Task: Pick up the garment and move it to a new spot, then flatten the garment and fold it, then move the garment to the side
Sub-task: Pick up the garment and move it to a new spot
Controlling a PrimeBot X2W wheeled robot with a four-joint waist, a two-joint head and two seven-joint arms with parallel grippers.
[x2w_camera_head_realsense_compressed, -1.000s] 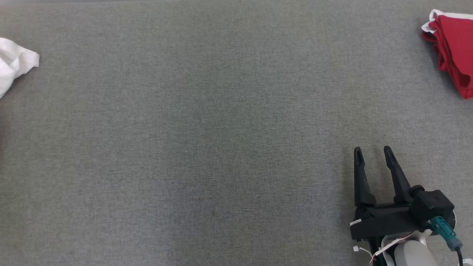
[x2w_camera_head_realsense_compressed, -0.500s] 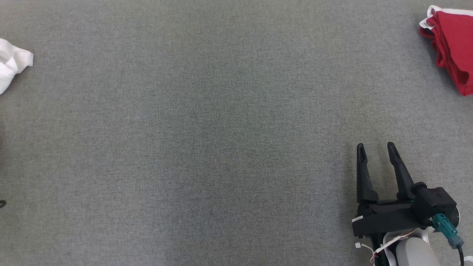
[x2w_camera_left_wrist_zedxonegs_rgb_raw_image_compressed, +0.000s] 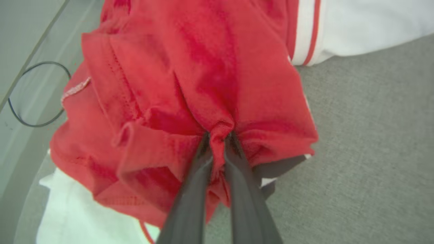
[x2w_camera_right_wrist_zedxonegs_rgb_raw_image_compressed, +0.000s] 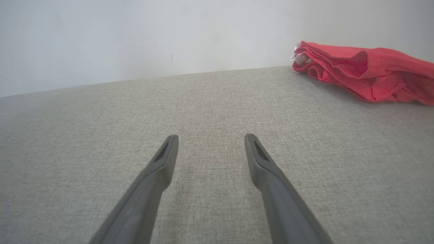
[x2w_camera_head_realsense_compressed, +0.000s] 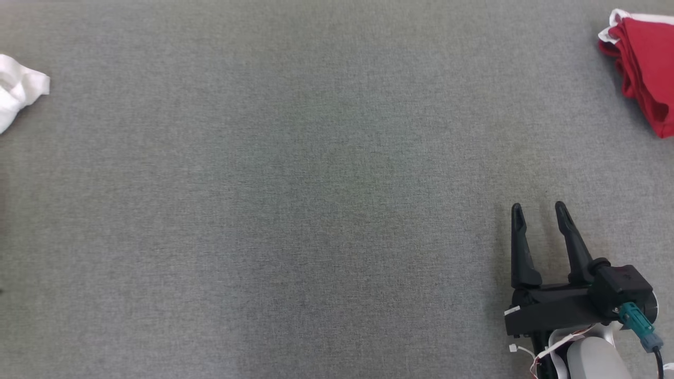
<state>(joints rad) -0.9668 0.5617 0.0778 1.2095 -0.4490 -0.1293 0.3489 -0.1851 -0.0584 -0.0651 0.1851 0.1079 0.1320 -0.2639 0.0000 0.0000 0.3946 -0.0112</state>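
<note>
In the left wrist view the garment (x2w_camera_left_wrist_zedxonegs_rgb_raw_image_compressed: 190, 78) is a crumpled red piece with white parts and a red-striped white cuff. It lies on the grey cloth surface (x2w_camera_left_wrist_zedxonegs_rgb_raw_image_compressed: 373, 142). My left gripper (x2w_camera_left_wrist_zedxonegs_rgb_raw_image_compressed: 218, 135) is shut on a bunched red fold at its near edge, with cloth pinched between the fingertips. A white corner of cloth (x2w_camera_head_realsense_compressed: 21, 89) shows at the far left edge of the head view. My right gripper (x2w_camera_head_realsense_compressed: 538, 209) hovers open over bare grey surface at the lower right, and its fingers (x2w_camera_right_wrist_zedxonegs_rgb_raw_image_compressed: 162, 159) hold nothing in the right wrist view.
A second red cloth pile (x2w_camera_head_realsense_compressed: 645, 73) with a white edge lies at the far right of the table, also seen as the red pile (x2w_camera_right_wrist_zedxonegs_rgb_raw_image_compressed: 366, 71) ahead and right of my right gripper. Beside the held garment the table edge drops off, with a black cable loop (x2w_camera_left_wrist_zedxonegs_rgb_raw_image_compressed: 20, 112) below.
The white cloth corner at the left edge has drawn slightly leftward. The head picture has shifted a little. My left jaws have closed on the red fold. The right gripper stays open.
</note>
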